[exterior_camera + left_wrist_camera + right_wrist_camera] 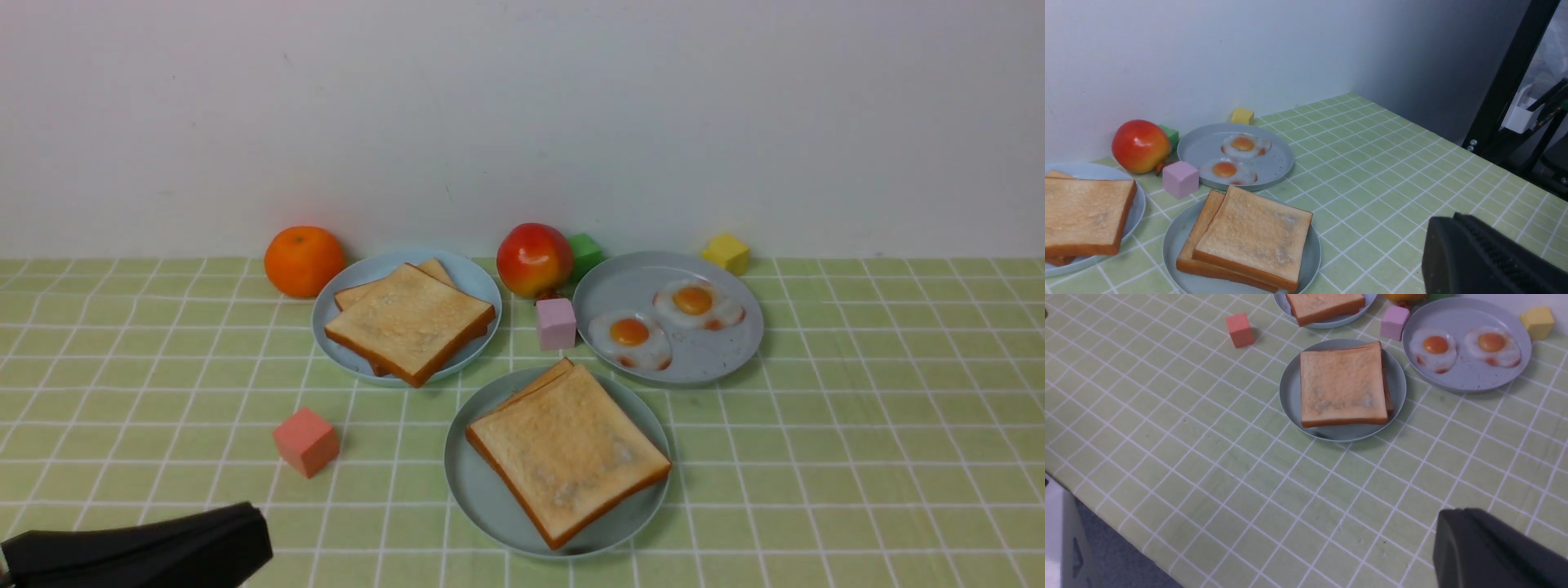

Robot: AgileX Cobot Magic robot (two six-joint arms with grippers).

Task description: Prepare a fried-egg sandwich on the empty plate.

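I judge the sandwich [567, 453] finished on the teal plate [473, 490], left gripper [245, 543] near it seemingly closed, right one closed too.

An orange [304, 260], an apple [534, 259] and coloured blocks [305, 442] dot the checked cloth [857, 457].

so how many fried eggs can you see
2, both on the grey speckled plate at the far right: one fried egg at its near-left, the other further back. A third may be hidden inside the sandwich.
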